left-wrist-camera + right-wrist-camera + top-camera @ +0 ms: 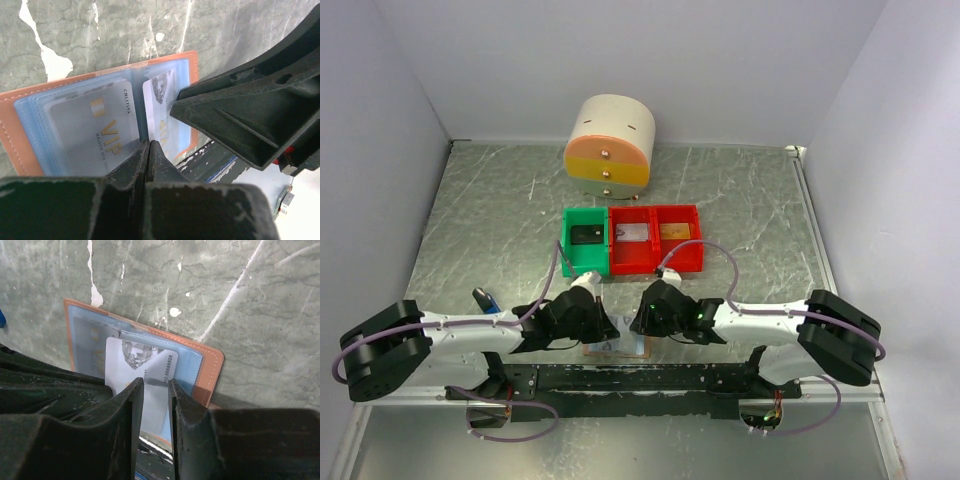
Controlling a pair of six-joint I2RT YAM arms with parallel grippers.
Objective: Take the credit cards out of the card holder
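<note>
Flat rectangular leather-look card holder: tan-orange border with matching stitch line; clear pockets tinted pale blue. Thin plastic silvery grey credit card: gold "VIP" lettering, gold stripes. Thin plastic white credit card: diamond picture, black number. Stone-look table top: grey-green marbling, white veins. Far row: green plastic bin left, two red plastic bins right. Round drawer unit: cream top, orange and yellow bands.

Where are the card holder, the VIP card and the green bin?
card holder (211, 371): right wrist view, on its tan right border.
VIP card (95, 135): left wrist view, on the middle of its face.
green bin (586, 263): top external view, on its near wall.
</note>
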